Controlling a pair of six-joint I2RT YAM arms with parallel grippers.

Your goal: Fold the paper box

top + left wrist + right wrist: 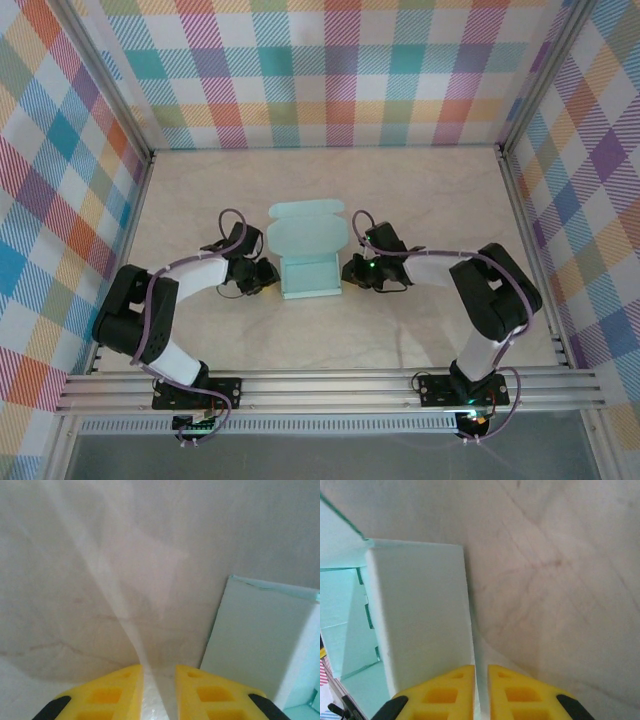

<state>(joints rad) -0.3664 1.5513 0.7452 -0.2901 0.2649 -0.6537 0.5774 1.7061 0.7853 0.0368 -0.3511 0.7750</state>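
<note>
Though half-folded, paper box between end effectors

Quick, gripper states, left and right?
Left gripper: slightly open, empty, beside the box.
Right gripper: nearly shut, empty, beside the box's side wall.

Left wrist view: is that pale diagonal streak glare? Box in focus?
Left wrist: soft-edged streak crosses the table to the left gripper, glare or thin card, can't tell; paper box slightly soft. Right wrist: its wall crisper. Top external: evenly lit.
</note>
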